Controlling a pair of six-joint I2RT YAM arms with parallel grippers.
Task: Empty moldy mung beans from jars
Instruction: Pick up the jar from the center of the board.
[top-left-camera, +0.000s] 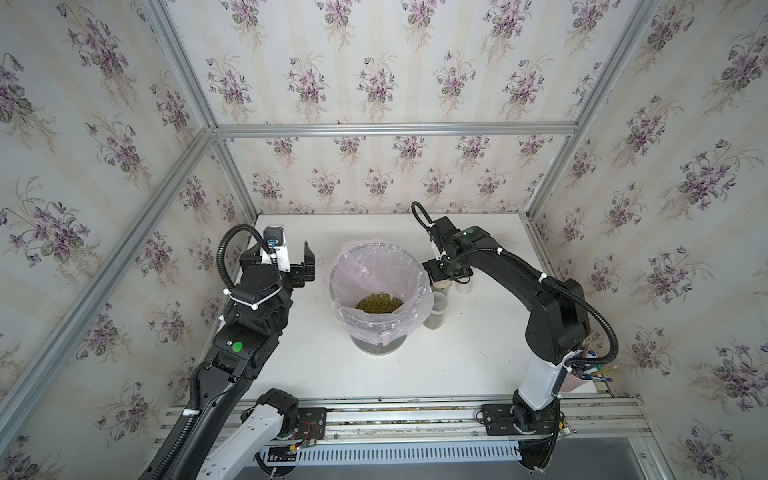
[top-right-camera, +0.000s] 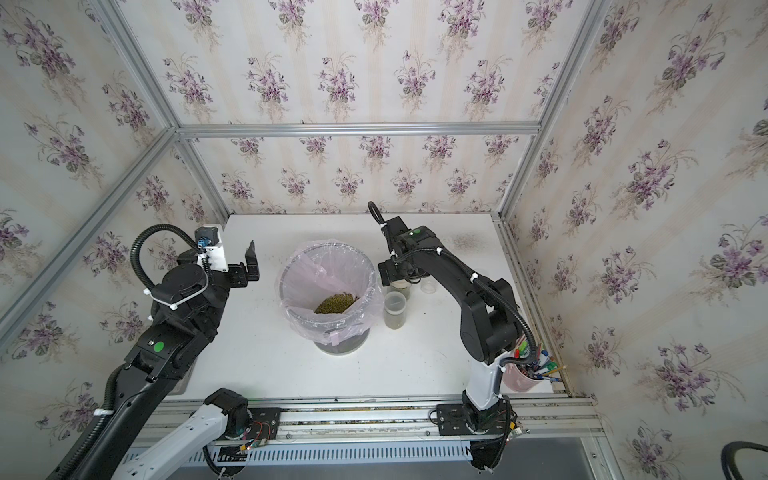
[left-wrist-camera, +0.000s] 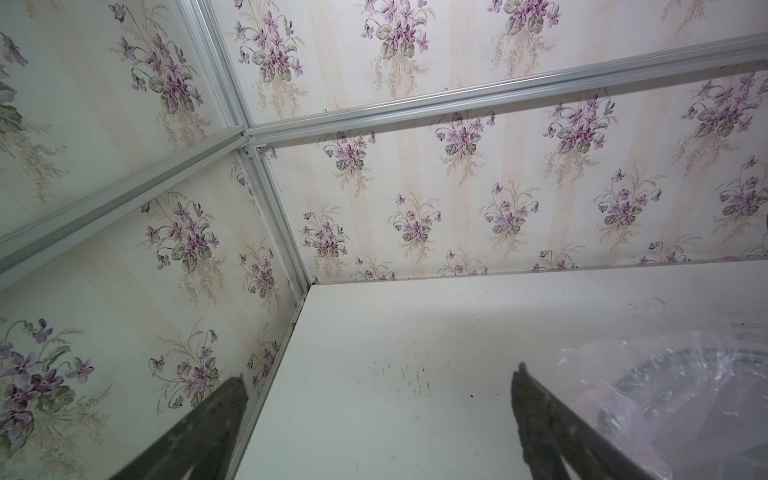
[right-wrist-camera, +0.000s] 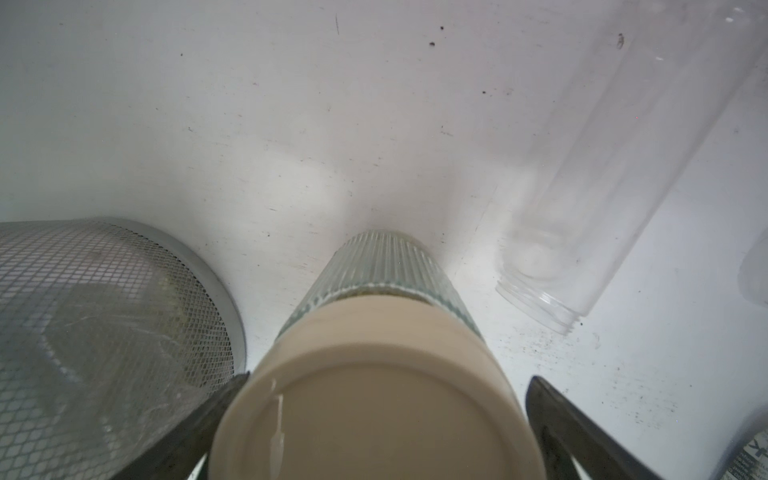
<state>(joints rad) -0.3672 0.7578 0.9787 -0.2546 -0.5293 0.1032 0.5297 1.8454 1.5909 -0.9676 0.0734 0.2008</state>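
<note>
A heap of mung beans (top-left-camera: 378, 302) is already lying in the lined bin (right-wrist-camera: 104, 311), and a clear jar (right-wrist-camera: 602, 174) just beside the right hand (right-wrist-camera: 388, 378) is sitting empty. That hand is straddling, spread, the tan lid (right-wrist-camera: 374, 424) of a ribbed jar (right-wrist-camera: 382, 266) directly beneath it, not yet opened. A third jar (top-left-camera: 436, 311) near it is showing green inside. The left hand (left-wrist-camera: 378, 376) is hovering spread and empty.

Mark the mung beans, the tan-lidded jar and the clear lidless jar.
mung beans (top-left-camera: 378, 303): a top view, middle of the heap.
tan-lidded jar (right-wrist-camera: 374, 424): right wrist view, top of lid.
clear lidless jar (right-wrist-camera: 602, 187): right wrist view, side wall.
</note>
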